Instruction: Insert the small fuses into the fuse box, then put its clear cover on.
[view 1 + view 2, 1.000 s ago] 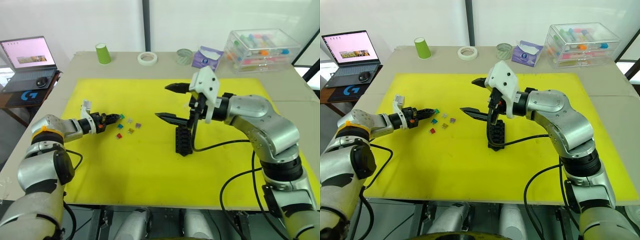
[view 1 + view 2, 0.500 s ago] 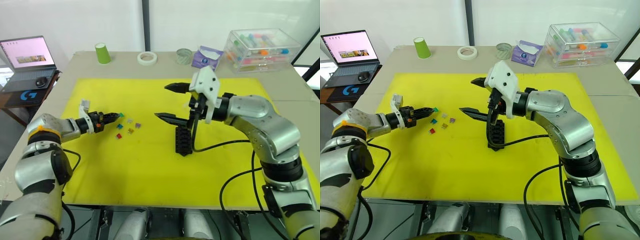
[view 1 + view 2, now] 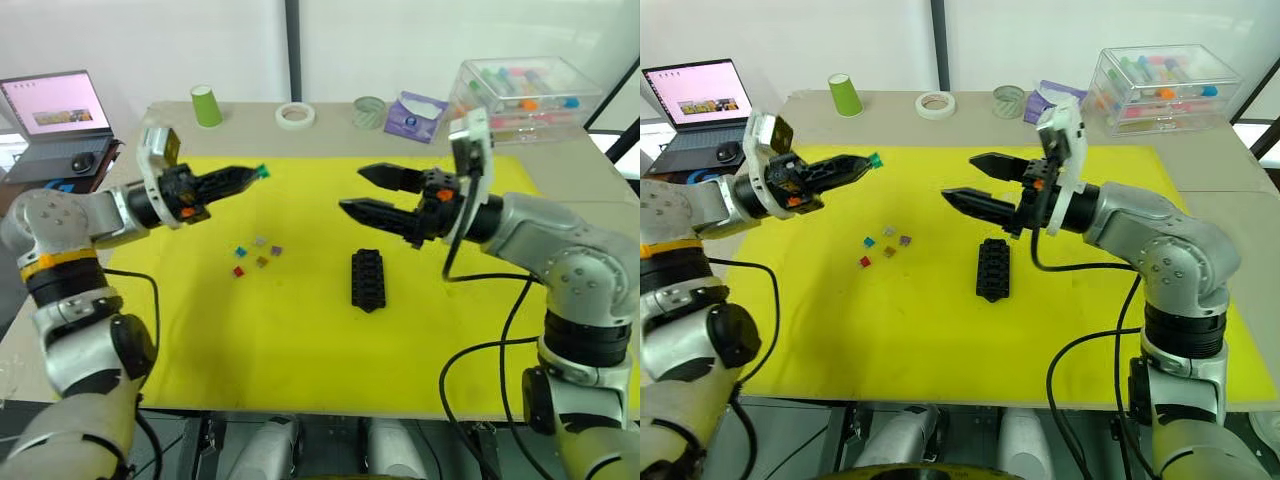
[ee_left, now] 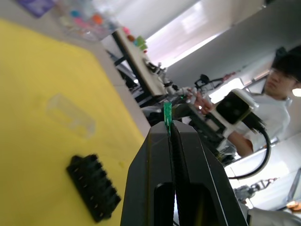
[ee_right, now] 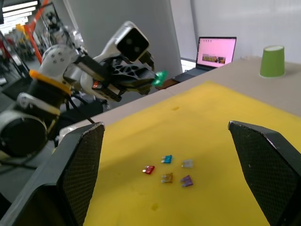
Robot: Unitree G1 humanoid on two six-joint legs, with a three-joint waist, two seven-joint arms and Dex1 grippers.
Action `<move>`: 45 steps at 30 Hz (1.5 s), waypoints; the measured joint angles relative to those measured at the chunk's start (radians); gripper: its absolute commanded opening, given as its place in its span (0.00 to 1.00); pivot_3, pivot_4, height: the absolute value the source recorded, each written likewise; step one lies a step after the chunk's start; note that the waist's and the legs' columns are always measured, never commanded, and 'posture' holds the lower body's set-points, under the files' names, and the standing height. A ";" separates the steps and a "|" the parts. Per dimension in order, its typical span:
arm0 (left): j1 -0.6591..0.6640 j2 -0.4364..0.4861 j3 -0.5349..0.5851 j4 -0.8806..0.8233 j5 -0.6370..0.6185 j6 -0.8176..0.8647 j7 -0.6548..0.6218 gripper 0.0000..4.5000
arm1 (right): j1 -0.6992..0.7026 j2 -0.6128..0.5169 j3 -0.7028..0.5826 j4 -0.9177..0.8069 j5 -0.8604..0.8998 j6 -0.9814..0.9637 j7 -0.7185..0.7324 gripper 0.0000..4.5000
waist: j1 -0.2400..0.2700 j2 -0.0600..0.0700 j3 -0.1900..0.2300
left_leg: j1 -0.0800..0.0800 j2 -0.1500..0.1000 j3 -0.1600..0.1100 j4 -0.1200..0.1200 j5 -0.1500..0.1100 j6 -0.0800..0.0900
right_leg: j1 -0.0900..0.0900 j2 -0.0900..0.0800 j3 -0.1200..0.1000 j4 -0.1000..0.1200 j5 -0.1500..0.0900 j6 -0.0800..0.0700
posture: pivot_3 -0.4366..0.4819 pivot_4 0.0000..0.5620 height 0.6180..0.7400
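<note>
The left gripper (image 3: 258, 173) is pinching a teal fuse (image 3: 262, 171) above the yellow mat (image 3: 300, 330). The right gripper (image 3: 352, 190) is hovering wide open and empty over the black fuse box (image 3: 367, 280).

The fuse box (image 3: 367, 280) lies on the mat (image 3: 300, 330), near its middle. Left of the fuse box, well apart, five small fuses (image 3: 257, 253) lie together on the mat. Above them and further left, the left gripper (image 3: 248, 175) holds one fuse (image 3: 262, 171) in the air between its closed fingers. Behind the fuse box, the right gripper (image 3: 358, 190) hangs above the mat with its fingers spread. The clear cover (image 4: 70, 114) lies on the mat near the fuse box.
</note>
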 measured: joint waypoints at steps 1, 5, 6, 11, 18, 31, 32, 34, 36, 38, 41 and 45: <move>0.001 -0.023 0.015 -0.039 -0.024 -0.002 0.029 0.00 | -0.003 0.001 -0.009 0.007 0.028 0.016 -0.015 1.00 | 0.000 0.000 0.000 | 0.000 0.000 0.000 0.000 0.000 0.000 | 0.000 0.000 0.000 -0.001 0.000 0.000 | 0.48 0.27 1.00; 0.017 -0.156 0.065 -0.239 -0.123 -0.068 0.141 0.00 | -0.021 0.039 -0.065 0.050 0.161 0.055 -0.111 1.00 | 0.001 0.000 0.000 | 0.000 0.002 0.001 0.000 0.000 0.000 | 0.003 0.001 0.000 -0.008 0.000 0.000 | 0.48 0.27 1.00; 0.021 -0.176 0.064 -0.274 -0.149 -0.080 0.166 0.00 | -0.028 0.052 -0.072 0.062 0.192 0.056 -0.143 1.00 | 0.001 0.000 0.000 | 0.000 0.002 0.002 0.000 0.000 0.000 | 0.003 0.001 0.000 -0.009 0.000 0.000 | 0.48 0.27 1.00; 0.051 -0.220 0.059 -0.317 -0.258 -0.136 0.276 0.00 | -0.037 0.096 -0.083 0.076 0.323 0.050 -0.270 1.00 | 0.000 0.000 0.000 | 0.000 0.003 0.003 0.000 0.000 0.000 | 0.003 0.002 0.000 -0.009 0.000 0.000 | 0.48 0.27 1.00; 0.115 -0.212 -0.019 -0.349 -0.372 -0.208 0.347 0.00 | -0.027 0.153 -0.081 0.073 0.499 -0.025 -0.438 1.00 | 0.003 0.000 0.000 | 0.000 0.002 0.003 0.000 0.000 0.000 | 0.004 0.002 0.000 -0.009 0.000 0.000 | 0.48 0.27 1.00; 0.162 -0.155 -0.153 -0.348 -0.476 -0.372 0.384 0.00 | 0.016 0.159 0.018 0.005 0.559 -0.130 -0.552 0.56 | 0.001 0.000 0.000 | 0.000 0.003 0.003 0.000 0.000 0.000 | 0.004 0.002 0.000 -0.010 0.000 0.000 | 0.48 0.27 1.00; 0.163 -0.150 -0.161 -0.348 -0.479 -0.383 0.384 0.00 | 0.017 0.159 0.024 0.001 0.560 -0.137 -0.557 0.56 | 0.001 0.000 0.000 | 0.000 0.003 0.003 0.000 0.000 0.000 | 0.004 0.002 0.000 -0.010 0.000 0.000 | 0.48 0.27 1.00; 0.164 -0.139 -0.178 -0.348 -0.485 -0.403 0.385 0.00 | 0.021 0.158 0.034 -0.003 0.569 -0.150 -0.562 0.56 | 0.001 0.000 0.000 | 0.000 0.003 0.003 -0.001 0.000 0.000 | 0.004 0.002 0.000 -0.010 0.000 0.000 | 0.48 0.27 1.00; 0.171 -0.133 -0.192 -0.348 -0.495 -0.420 0.384 0.00 | 0.024 0.158 0.045 -0.004 0.577 -0.156 -0.564 0.56 | 0.001 0.000 0.000 | 0.000 0.003 0.003 -0.001 0.000 0.000 | 0.004 0.003 0.000 -0.010 0.000 0.000 | 0.48 0.27 1.00; 0.179 -0.120 -0.211 -0.349 -0.496 -0.433 0.382 0.00 | 0.024 0.157 0.053 -0.004 0.579 -0.166 -0.566 0.56 | 0.000 0.000 0.000 | 0.000 0.003 0.003 -0.001 0.000 0.000 | 0.004 0.003 0.001 -0.010 0.000 0.000 | 0.48 0.27 1.00; 0.196 -0.107 -0.227 -0.349 -0.497 -0.445 0.379 0.00 | 0.025 0.155 0.057 -0.004 0.579 -0.180 -0.568 0.56 | 0.001 0.000 0.000 | 0.000 0.003 0.003 -0.001 0.000 0.000 | 0.004 0.003 0.001 -0.010 0.000 0.000 | 0.48 0.27 1.00; 0.197 -0.095 -0.246 -0.349 -0.510 -0.461 0.375 0.00 | 0.025 0.148 0.062 -0.004 0.579 -0.189 -0.567 0.56 | 0.002 0.000 0.000 | 0.000 0.003 0.003 -0.001 0.000 0.000 | 0.004 0.003 0.001 -0.010 0.000 0.000 | 0.48 0.27 1.00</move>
